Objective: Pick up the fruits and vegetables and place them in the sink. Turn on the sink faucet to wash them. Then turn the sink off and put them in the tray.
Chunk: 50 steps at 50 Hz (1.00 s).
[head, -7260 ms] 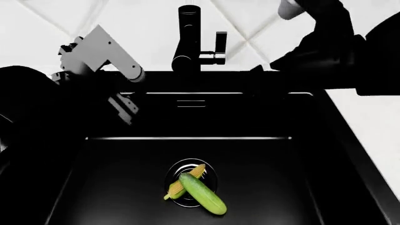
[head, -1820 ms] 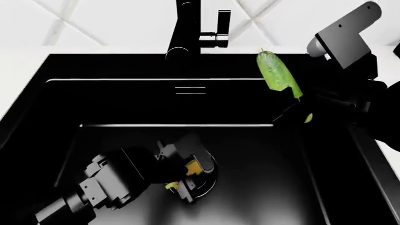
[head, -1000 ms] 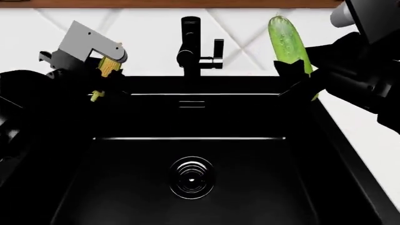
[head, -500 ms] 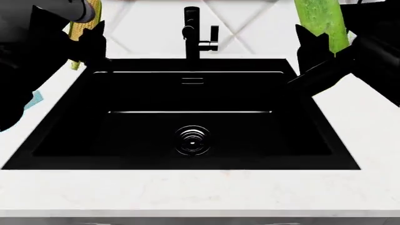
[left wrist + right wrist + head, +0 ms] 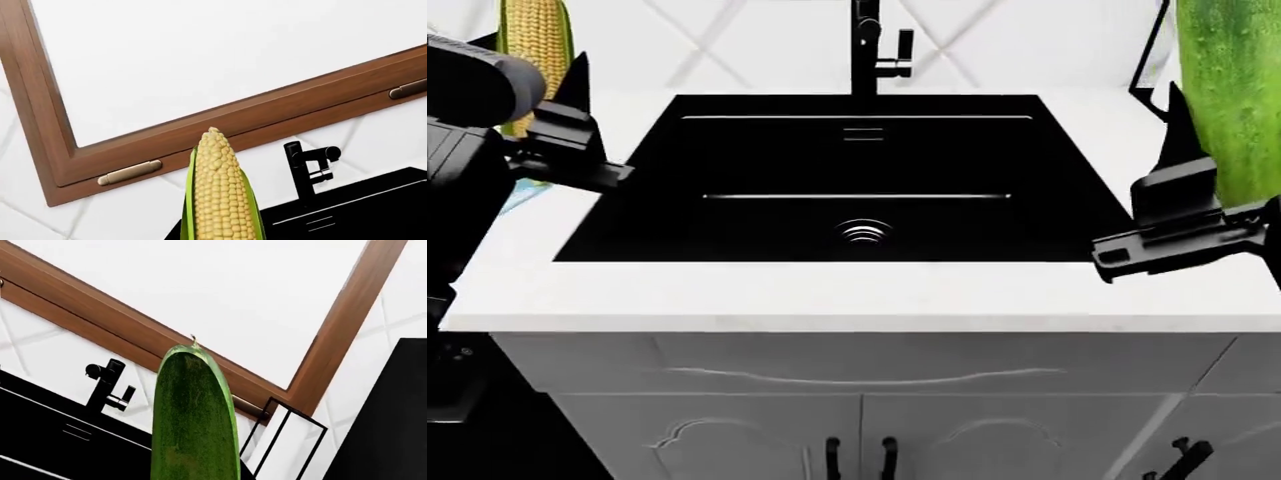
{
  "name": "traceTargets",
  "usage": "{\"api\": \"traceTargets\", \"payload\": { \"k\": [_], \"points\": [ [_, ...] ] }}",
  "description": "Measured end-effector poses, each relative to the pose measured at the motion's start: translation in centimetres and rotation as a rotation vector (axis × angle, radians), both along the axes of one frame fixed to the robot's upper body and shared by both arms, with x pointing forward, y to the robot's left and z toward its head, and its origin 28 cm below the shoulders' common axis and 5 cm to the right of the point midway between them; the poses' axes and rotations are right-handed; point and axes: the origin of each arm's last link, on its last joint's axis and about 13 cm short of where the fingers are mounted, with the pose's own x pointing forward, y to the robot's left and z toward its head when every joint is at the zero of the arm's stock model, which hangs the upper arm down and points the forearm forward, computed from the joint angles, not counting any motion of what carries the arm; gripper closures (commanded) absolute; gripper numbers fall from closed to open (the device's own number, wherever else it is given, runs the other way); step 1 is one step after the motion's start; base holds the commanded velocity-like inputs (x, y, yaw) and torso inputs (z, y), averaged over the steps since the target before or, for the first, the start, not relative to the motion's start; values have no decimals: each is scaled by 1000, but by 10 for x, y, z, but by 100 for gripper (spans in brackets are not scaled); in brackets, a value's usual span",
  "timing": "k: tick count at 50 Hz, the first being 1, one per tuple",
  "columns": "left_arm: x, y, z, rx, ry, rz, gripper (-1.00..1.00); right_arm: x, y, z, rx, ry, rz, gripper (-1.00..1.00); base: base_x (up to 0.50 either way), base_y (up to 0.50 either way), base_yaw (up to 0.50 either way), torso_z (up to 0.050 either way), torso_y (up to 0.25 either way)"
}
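Note:
In the head view my left gripper (image 5: 541,95) is shut on the yellow corn cob (image 5: 534,40), held upright above the counter left of the sink (image 5: 627,180). At the right my right gripper (image 5: 1225,160) is shut on the green cucumber (image 5: 1230,100), also upright, over the counter beside the sink's right rim. The black basin holds only its round drain (image 5: 865,233). The black sink faucet (image 5: 874,50) stands behind it, with no water showing. The corn (image 5: 220,195) stands in the lower middle of the left wrist view and the cucumber (image 5: 195,415) in that of the right wrist view, hiding the jaws. A light blue sliver (image 5: 523,197), perhaps the tray, shows behind my left arm.
The white counter (image 5: 854,295) runs along the sink's front, with grey cabinet doors (image 5: 854,430) below. A wooden window frame (image 5: 40,125) sits above the tiled wall. A black wire frame (image 5: 280,440) stands on the counter at the far right.
Both arms have risen out of the basin with the corn and the cucumber and spread to either side. The head view has pulled back, showing the counter front and cabinets.

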Motion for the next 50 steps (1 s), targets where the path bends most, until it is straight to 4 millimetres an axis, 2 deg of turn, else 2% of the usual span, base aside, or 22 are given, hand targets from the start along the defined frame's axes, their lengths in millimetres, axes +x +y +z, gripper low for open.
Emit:
{"api": "traceTargets", "payload": {
  "k": [6,15,37,50],
  "points": [
    [-2,4,-5,-26,-17,27,100,-5,-6,-3,83,-27,-7,100,-439,-223,0,0,0],
    [1,11,-15,-42,-2,55,100,-9,-14,-4,127,-42,-10,100,-144,-445,0,0,0],
    [10,22,-16,-31,3,87,100,8,-15,-3,62,-1,60,100,0,493,0,0,0],
    [19,22,-18,-27,4,66,100,27,-9,-3,32,38,132,100,0,500,0,0,0]
  ]
}}
